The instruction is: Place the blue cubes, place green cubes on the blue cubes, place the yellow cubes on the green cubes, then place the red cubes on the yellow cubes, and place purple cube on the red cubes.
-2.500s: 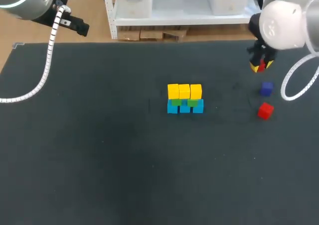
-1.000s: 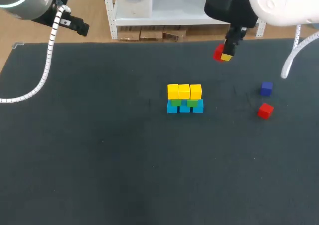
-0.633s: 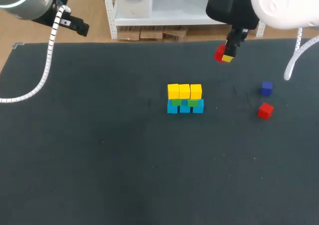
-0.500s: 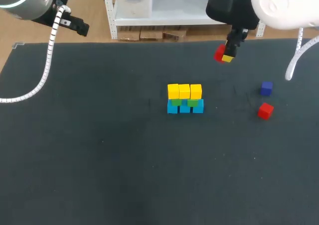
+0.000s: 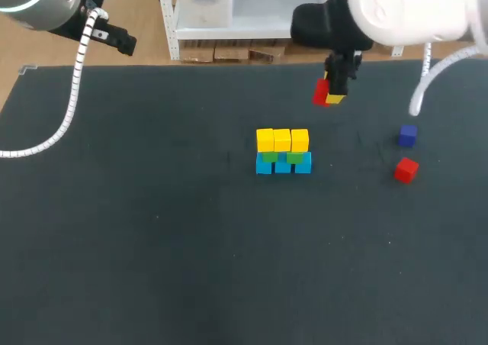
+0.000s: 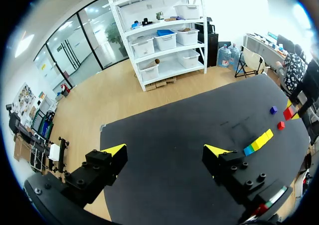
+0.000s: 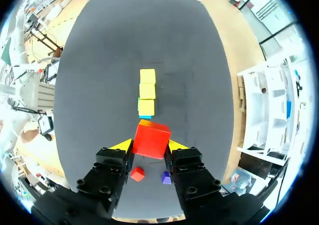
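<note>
A wall of cubes stands mid-table: three yellow cubes (image 5: 282,140) on green cubes (image 5: 278,157) on blue cubes (image 5: 283,165). My right gripper (image 5: 329,95) hangs above the table, behind and to the right of the wall, shut on a red cube (image 5: 321,91). In the right wrist view that red cube (image 7: 151,139) sits between the fingers of the right gripper (image 7: 151,145), with the yellow cubes (image 7: 147,91) ahead. A second red cube (image 5: 406,169) and a purple cube (image 5: 407,135) lie at the right. My left gripper (image 6: 164,154) stands open and empty, high at the far left.
My left arm (image 5: 46,1) stays at the back left corner with its white cable (image 5: 72,93) looping over the table's left side. The dark table mat (image 5: 191,246) stretches wide in front of the wall.
My right arm has carried the red cube leftward and slightly nearer, closer to the wall. The left arm and the cubes on the table have not moved.
</note>
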